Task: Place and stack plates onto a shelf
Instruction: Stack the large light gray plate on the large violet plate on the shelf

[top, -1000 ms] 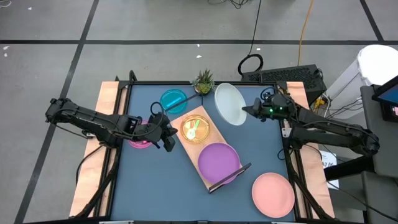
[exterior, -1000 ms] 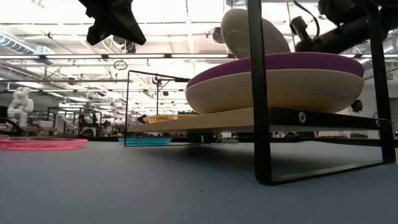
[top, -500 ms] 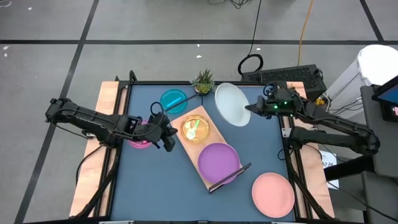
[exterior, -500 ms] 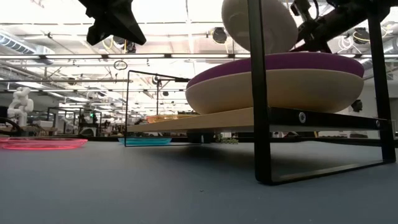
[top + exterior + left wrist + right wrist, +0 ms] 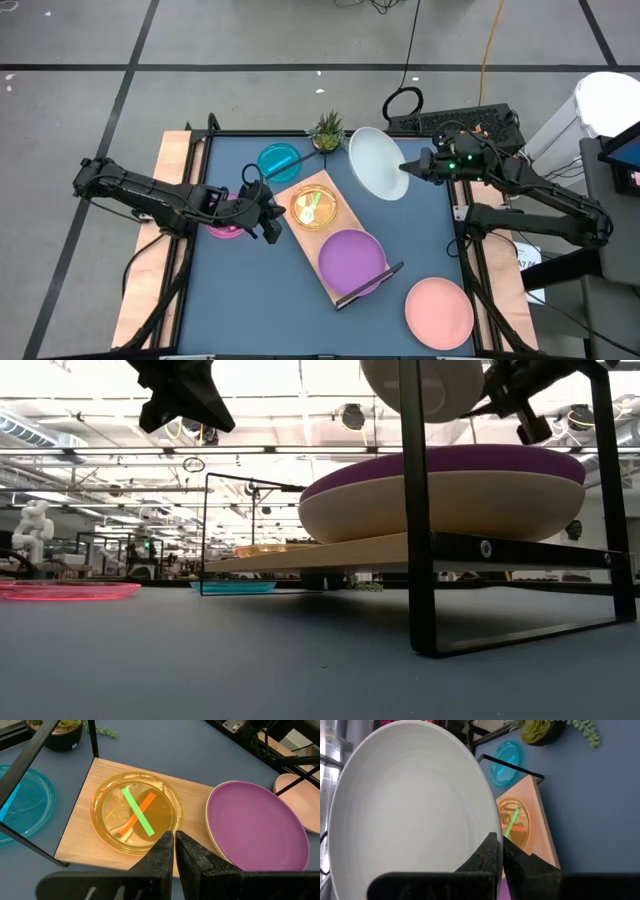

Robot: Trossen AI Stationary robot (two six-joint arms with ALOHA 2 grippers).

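My right gripper (image 5: pixel 405 168) is shut on the pale blue-white plate (image 5: pixel 377 163), above the table's far right part; the low view shows this plate (image 5: pixel 420 385) high up. My left gripper (image 5: pixel 270 217) hovers shut at the near-left side of the wooden shelf (image 5: pixel 335 285), holding nothing. On the shelf board lie the orange translucent plate (image 5: pixel 137 812), with green and orange strips in it, and the purple plate (image 5: pixel 257 827), stacked on the cream plate (image 5: pixel 440 505). The cyan plate (image 5: pixel 279 160), magenta plate (image 5: pixel 225 228) and salmon pink plate (image 5: pixel 439 312) lie flat on the tabletop. My right gripper pinches the pale blue-white plate's rim (image 5: pixel 490 820) between its two fingers, at the plate's right-hand edge. The fingers (image 5: pixel 487 852) come roughly level from the table's right side. The plate is lifted clear of the table and tilted steeply, its hollow face partly upward.
A small potted plant (image 5: pixel 327 130) stands at the table's far edge beside the cyan plate. The shelf's black wire frame (image 5: pixel 415 510) rises at both ends of the board. Wooden side rails (image 5: pixel 172 160) flank the blue tabletop. Cables and a keyboard (image 5: pixel 470 120) lie beyond the far right corner.
My right gripper has risen and shifted slightly toward the table's far right, carrying the pale blue-white plate higher; in the low view the plate now stands well above the purple plate. My left arm has kept still.
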